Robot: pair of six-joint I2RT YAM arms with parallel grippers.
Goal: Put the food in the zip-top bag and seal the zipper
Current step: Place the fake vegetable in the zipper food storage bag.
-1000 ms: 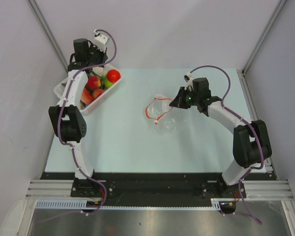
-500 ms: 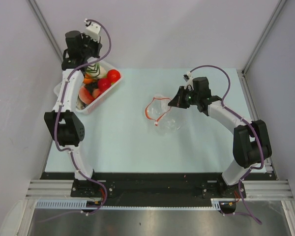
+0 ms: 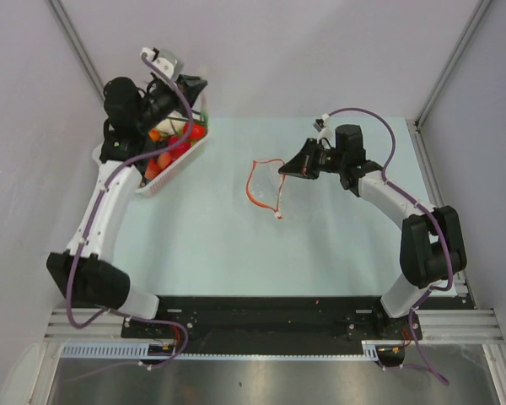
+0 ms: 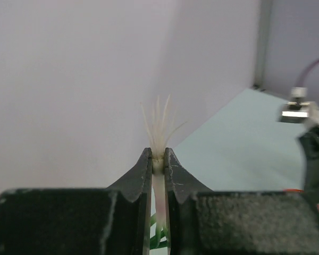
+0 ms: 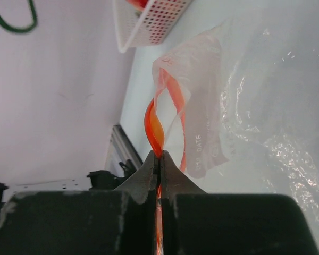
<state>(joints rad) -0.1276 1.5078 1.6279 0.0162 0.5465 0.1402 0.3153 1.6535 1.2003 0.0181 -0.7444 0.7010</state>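
- Pale green tabletop (image 3: 211, 236) boxed in by plain grey walls, arm bases along the near edge.
- At the far left corner: white slatted plastic basket (image 3: 167, 169) with red toy foods (image 3: 196, 131) inside, its corner also at the top of the right wrist view.
- Above that basket, raised clear of it: left gripper (image 4: 158, 155), jaws drawn narrow and clamped on a thin white toy vegetable stalk (image 4: 158, 125); pale fibre tuft poking up above the fingertips, a green end hanging below the fingers, long axis crosswise to the fingers.
- Near mid-table, further right: right gripper (image 3: 283, 168), jaws pinched tight on the red-orange zipper strip (image 5: 151, 127) of the small clear crinkly zip-top bag (image 5: 239, 122).
- Bag hung from that pinch, strip sagging in an open loop on the side toward the left arm; clear film barely visible from above, plain in the right wrist view; whether trailing on the table or lifted off it, impossible to tell.
- Step in hand, by judgement: carrying a picked piece across to the bag; no food visible in the pouch, zipper unsealed, so early in the task.
- Deciding relation: bag mouth well apart from the left jaws, off to their right; left arm as carrier, right arm as holder.
- Next move probably a rightward sweep, stalk then turned end-on to the loop; risk of the stalk staying crosswise and snagging the strip.
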